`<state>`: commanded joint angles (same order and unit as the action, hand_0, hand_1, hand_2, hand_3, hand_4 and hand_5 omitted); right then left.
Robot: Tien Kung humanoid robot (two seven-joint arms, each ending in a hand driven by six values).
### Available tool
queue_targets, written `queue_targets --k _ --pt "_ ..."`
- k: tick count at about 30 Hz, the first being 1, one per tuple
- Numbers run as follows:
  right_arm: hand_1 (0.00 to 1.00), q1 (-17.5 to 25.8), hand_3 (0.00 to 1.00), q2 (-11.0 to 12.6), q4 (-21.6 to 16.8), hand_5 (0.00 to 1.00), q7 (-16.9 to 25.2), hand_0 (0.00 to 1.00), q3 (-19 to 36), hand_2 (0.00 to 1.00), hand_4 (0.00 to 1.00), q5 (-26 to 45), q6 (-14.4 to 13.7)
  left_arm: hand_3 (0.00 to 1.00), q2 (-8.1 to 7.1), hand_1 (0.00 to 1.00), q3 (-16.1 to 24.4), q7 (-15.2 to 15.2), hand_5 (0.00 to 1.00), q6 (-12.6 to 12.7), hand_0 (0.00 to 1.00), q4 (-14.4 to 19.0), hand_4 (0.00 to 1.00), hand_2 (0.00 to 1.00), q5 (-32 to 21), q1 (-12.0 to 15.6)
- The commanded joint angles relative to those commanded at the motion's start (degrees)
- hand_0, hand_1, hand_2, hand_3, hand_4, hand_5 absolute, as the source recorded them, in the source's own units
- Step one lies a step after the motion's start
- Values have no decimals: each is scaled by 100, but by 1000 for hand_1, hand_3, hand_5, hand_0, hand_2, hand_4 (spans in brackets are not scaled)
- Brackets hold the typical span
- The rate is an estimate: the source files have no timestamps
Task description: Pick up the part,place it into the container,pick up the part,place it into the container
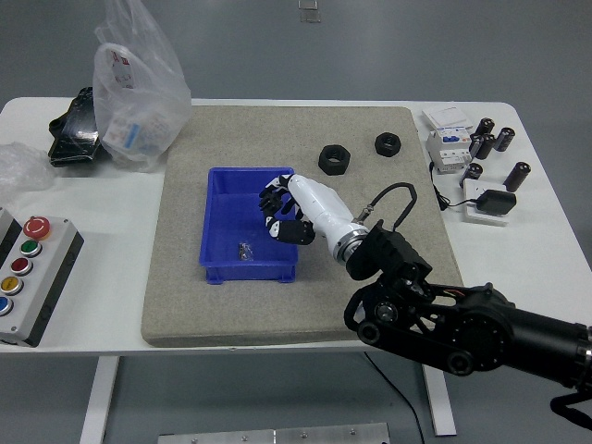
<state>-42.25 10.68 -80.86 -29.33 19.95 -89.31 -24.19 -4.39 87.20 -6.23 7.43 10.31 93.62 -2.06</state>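
To the left of the fingers (274, 199) and a little nearer the robot, a small metal piece (244, 250) lies on the floor of the blue container (222, 185). It is silvery and too small to make out further. The right hand (287, 211) hovers over the container's right half with its fingers partly open. I judge they enclose a part, though nothing shows clearly between them, so that part's look cannot be told. If it is there, it sits directly under the fingertips, above the container's floor and not yet released.

To the right of the fingers and farther from the robot, two black nuts rest on the grey mat (185, 305), the larger nut (335, 158) closer to the hand and the smaller nut (387, 143) beyond it. Both look stiff, hard and fairly dense, with flat sides that suit a pinch across opposite faces. Their smooth surfaces could slip under a loose grip.
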Motion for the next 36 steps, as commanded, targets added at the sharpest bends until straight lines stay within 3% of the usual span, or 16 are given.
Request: queue_targets --k 2,3,4,14,20,21,24,27,36 --pt "656 -12 672 -15 -39 2 -34 517 61 632 427 -229 241 618 0 541 5 -5 377 -1 624 0 704 539 9 2" --pt "667 -19 707 -17 -58 20 -49 434 84 678 436 -346 326 618 -1 540 7 -8 377 -1 624 0 705 538 12 3" --pt "667 -23 707 -18 -73 20 -60 434 101 678 436 -440 377 618 -2 540 7 -9 377 -1 624 0 705 538 14 4" --pt "660 -32 703 -14 -61 22 -4 388 121 674 471 -510 407 619 -10 540 -20 4 377 -6 624 0 705 538 -3 -6" --pt "663 8 706 -24 -45 27 -272 383 232 680 498 -479 759 618 -16 539 -23 3 376 -5 624 0 704 540 35 -4" --pt "686 20 829 -27 -49 30 -340 382 262 775 629 -510 832 619 -16 539 -18 2 343 -4 624 0 702 538 44 -3" --pt "686 46 829 -35 -67 30 -466 382 329 775 629 -631 969 619 -16 539 -14 0 343 -3 624 0 702 538 46 3" --pt "685 65 870 -38 -76 33 -508 376 364 801 646 -724 987 620 -14 539 -9 -2 347 -3 624 0 700 539 50 4" --pt "681 147 870 -11 -122 34 -589 366 491 801 654 -959 909 619 -17 539 -10 5 358 -9 624 0 698 539 33 -2"
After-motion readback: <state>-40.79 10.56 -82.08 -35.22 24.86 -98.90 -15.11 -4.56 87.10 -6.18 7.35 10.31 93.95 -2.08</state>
